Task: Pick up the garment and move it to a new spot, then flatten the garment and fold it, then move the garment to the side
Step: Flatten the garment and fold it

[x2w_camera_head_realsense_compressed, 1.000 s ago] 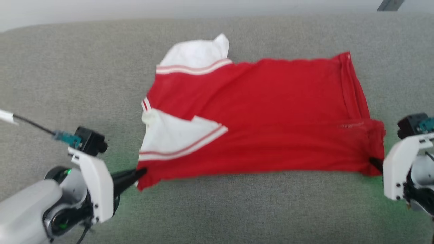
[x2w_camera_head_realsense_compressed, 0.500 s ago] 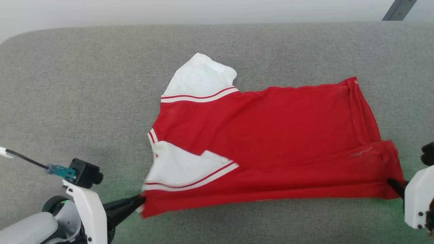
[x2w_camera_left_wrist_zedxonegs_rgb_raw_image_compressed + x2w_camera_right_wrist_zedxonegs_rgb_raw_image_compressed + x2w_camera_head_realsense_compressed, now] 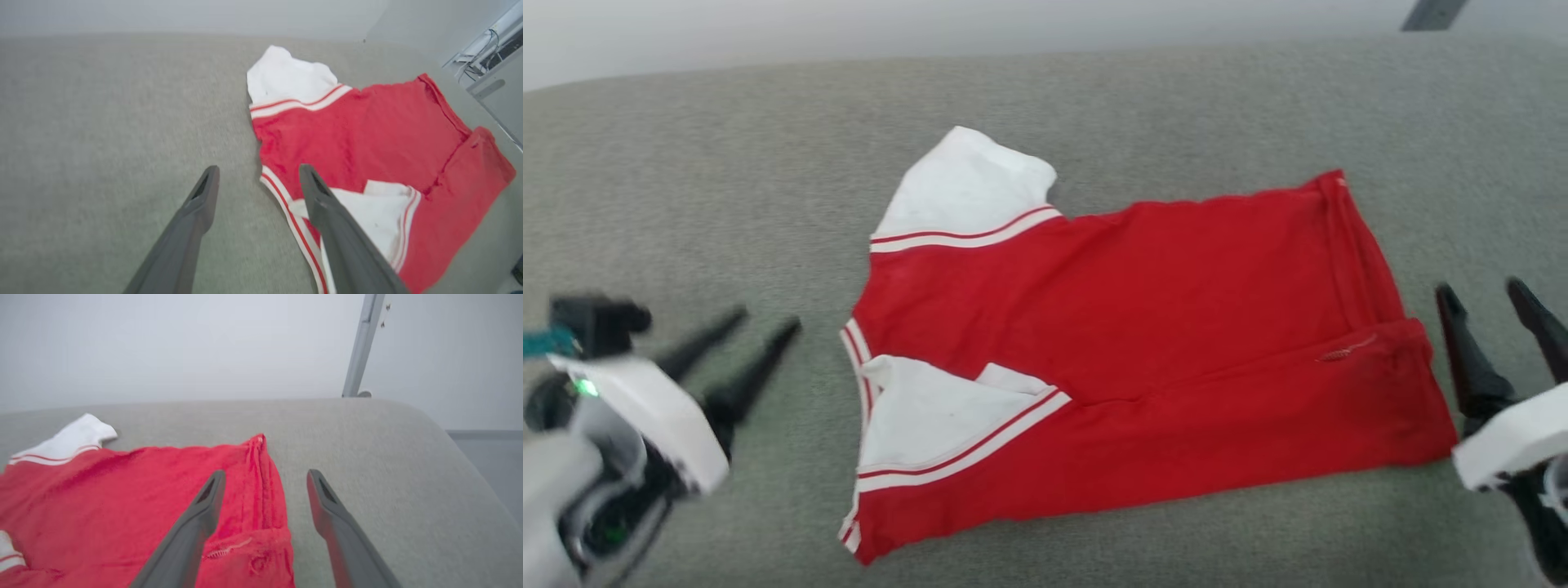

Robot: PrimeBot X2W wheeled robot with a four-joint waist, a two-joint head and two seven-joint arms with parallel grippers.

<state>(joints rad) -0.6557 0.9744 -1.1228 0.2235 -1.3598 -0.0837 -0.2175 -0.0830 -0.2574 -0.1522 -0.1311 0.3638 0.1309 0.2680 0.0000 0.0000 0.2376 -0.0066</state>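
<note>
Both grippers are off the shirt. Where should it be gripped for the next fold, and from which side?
Probably grip the shirt by its far edge: left gripper at the far white sleeve, right gripper at the far hem corner, each from its own outer side. The near edge is already folded over; the far one lies flat, sleeve sticking out.

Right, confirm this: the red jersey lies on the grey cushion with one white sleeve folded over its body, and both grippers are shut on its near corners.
Wrong on the grippers: the head view shows the left gripper and the right gripper open, fingers spread, holding nothing. The red jersey does lie on the grey cushion, one white sleeve folded over its body.
</note>
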